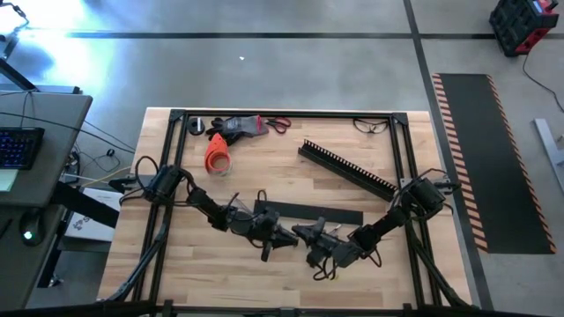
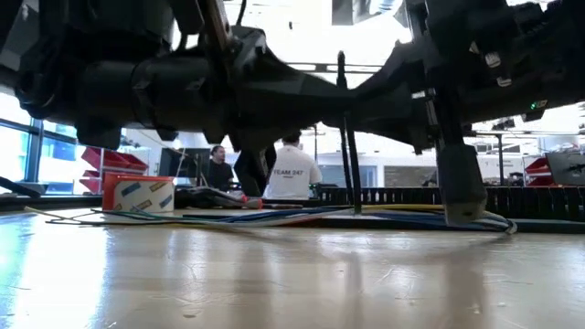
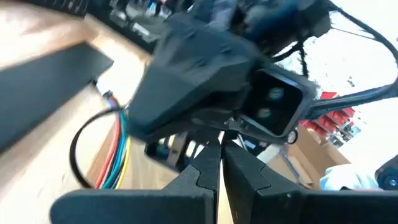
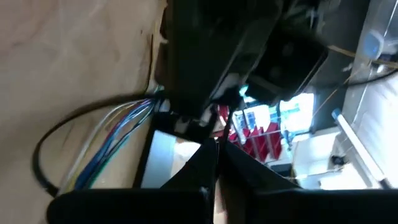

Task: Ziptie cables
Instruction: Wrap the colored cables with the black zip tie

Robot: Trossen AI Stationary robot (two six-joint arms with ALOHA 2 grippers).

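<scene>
Your two claws meet near the front middle of the bench (image 1: 176, 264). The cables (image 2: 274, 217) lie flat and long, side to side, right under them. The left claw (image 1: 284, 238) and right claw (image 1: 310, 234) both look closed, equally near

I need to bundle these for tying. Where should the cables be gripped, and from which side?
Probably mid-length, from straight above: the cables lie flat along the table, strands side by side, so a grip closing across them would gather the bunch.
</scene>
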